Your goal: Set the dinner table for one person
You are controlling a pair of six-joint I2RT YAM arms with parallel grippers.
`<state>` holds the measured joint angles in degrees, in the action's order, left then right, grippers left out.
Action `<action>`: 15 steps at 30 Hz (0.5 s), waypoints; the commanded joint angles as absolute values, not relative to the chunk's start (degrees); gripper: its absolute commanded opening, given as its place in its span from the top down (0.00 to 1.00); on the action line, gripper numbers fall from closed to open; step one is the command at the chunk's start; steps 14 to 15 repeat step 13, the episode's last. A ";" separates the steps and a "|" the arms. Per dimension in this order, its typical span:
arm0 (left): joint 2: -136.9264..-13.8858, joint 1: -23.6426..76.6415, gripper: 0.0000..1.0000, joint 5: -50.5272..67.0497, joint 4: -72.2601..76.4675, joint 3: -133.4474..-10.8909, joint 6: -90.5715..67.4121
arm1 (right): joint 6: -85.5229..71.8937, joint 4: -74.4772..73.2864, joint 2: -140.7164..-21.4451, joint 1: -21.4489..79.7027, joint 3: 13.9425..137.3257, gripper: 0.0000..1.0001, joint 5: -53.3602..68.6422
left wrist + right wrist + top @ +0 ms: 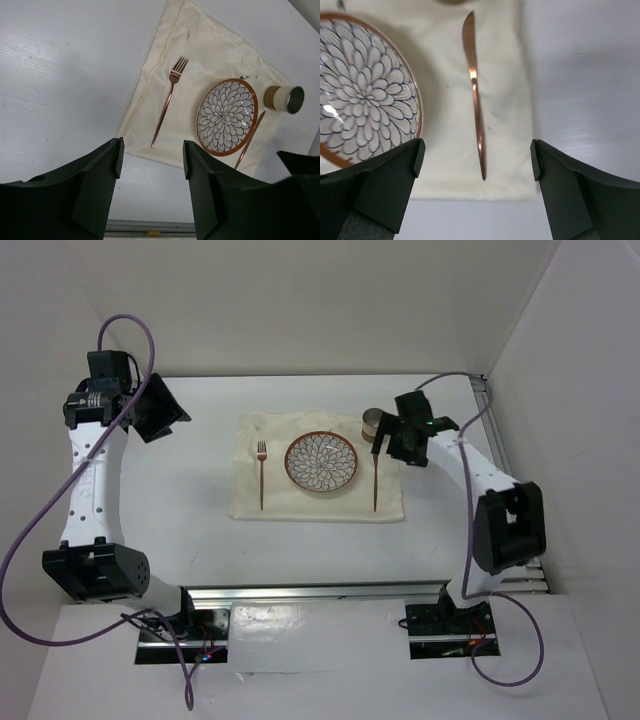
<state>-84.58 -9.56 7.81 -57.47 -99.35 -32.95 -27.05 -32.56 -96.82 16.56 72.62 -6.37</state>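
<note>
The dinner table (190, 502), a plain white top closed in by white walls, carries one place setting near its middle. Seen from above, the left gripper (165, 412) hangs over bare tabletop at about 10 o'clock from the setting and well apart from it. Its dark fingers (100, 175) are spread, with nothing between them.

A cream cloth placemat (282, 502) lies flat on the table. A copper-coloured fork (261, 475) rests on it at 9 o'clock from the plate, tines pointing toward the far wall. The round plate (322, 462), white with a dark petal pattern and a rust-brown rim, sits at the middle of the cloth. A matching copper knife (376, 485) lies at the plate's 3 o'clock, just beside the rim and parallel to the fork, its tip toward the far wall.

At about 1 o'clock from the plate, by the placemat's far right corner, is a small cream cup (373, 424) with a dark metallic inside. It stands on the cloth.

The right gripper (477, 155) hovers over the right side of the placemat, near the cup. Its claw is spread wide and pinches nothing. In the right wrist view the knife lies flat on the cloth in the gap between the two fingers (385, 185), touched by neither.
</note>
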 commanded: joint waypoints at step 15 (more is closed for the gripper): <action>-84.20 -9.84 0.32 11.86 -53.96 -95.01 -30.94 | -26.19 -46.76 -66.37 -2.02 65.66 0.00 -15.73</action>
